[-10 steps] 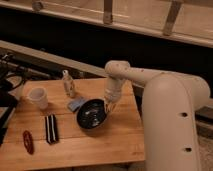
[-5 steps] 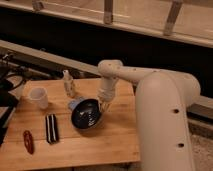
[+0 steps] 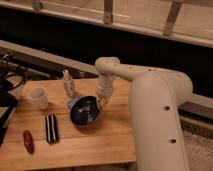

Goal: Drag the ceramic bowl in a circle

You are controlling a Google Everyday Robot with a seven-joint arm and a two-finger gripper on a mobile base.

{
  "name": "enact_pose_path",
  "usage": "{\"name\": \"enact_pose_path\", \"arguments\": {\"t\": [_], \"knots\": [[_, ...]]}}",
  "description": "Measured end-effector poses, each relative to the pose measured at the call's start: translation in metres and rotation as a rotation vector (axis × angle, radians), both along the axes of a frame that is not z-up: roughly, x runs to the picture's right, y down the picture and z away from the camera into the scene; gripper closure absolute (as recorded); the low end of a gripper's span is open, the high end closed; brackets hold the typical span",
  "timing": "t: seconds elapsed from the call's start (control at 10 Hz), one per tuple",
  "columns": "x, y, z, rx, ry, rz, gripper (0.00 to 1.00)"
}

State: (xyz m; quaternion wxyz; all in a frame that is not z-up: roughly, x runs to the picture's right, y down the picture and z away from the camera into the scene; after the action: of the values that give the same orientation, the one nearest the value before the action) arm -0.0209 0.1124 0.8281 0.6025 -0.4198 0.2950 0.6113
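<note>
Bowl (image 3: 84, 111), dark and glossy, sits near the middle of the wooden tabletop (image 3: 95, 150), just right of a small bottle (image 3: 68, 85) and well apart from the white cup (image 3: 39, 97). The gripper (image 3: 103, 103) is down at its right rim, touching it; whether it is clamped there, only pressing or letting go, I cannot tell. Contact is made, but nothing shows how far along the drag is or how much of the circle is left. A dark wall and a pale ledge run behind the tabletop.

Glossy dark ceramic bowl (image 3: 84, 111) has gripper (image 3: 103, 103) at rim.
</note>
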Motion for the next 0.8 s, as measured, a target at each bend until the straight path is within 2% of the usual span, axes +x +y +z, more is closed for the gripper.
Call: {"name": "enact_pose_path", "arguments": {"t": [0.1,0.2,0.4,0.7,0.8], "knots": [[0.002,0.001,-0.001,0.002,0.006,0.004,0.24],[0.001,-0.001,0.000,0.005,0.009,0.009,0.25],[0.015,-0.010,0.010,0.017,0.050,0.063,0.41],[0.060,-0.035,0.048,0.024,0.149,0.191,0.74],[0.072,-0.040,0.055,0.028,0.173,0.221,0.84]]}}
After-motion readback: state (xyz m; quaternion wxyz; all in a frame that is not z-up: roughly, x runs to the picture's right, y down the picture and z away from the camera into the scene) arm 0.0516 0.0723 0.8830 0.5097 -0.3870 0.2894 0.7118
